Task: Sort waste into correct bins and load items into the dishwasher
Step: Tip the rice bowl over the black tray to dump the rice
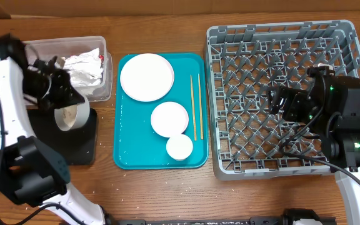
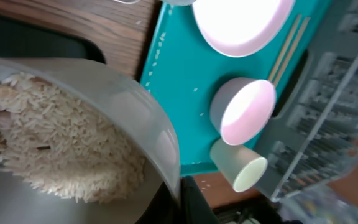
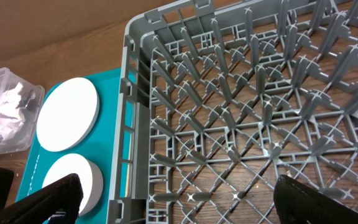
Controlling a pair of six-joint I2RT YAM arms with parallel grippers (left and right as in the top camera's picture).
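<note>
2 arms are seen from overhead. The left gripper [image 1: 66,100] is closed on the rim of a small white bowl [image 1: 70,115], which is held tilted on its side above the black tray [image 1: 83,147]. Just behind the bowl the clear tub [image 1: 107,87] is placed, and crumpled napkins [image 1: 83,65] are lying in it (a small red stain is visible on 1 of them). In the middle, on the teal tray [image 1: 130,137], 3 white dishes are set in a line: the large plate [image 1: 146,77], the smaller dish [image 1: 169,119] and a small cup [image 1: 179,146]. The 2 chopsticks [image 1: 195,106] are laid side by side near the right edge of this tray. The grey dish rack [image 1: 242,56] is placed on the right, and the right gripper [image 1: 274,100] is held above its floor.

From the left wrist, whitish rice [image 2: 61,143] is seen sticking to the inside of the tilted bowl. A dark part of the gripper is seen against the bowl's rim at the bottom of the picture.

From the right wrist, the 2 dark fingers [image 3: 55,199] are seen far apart at the bottom corners. The jaws are therefore wide open, nothing is held between them, and the lattice of the rack is seen below.
</note>
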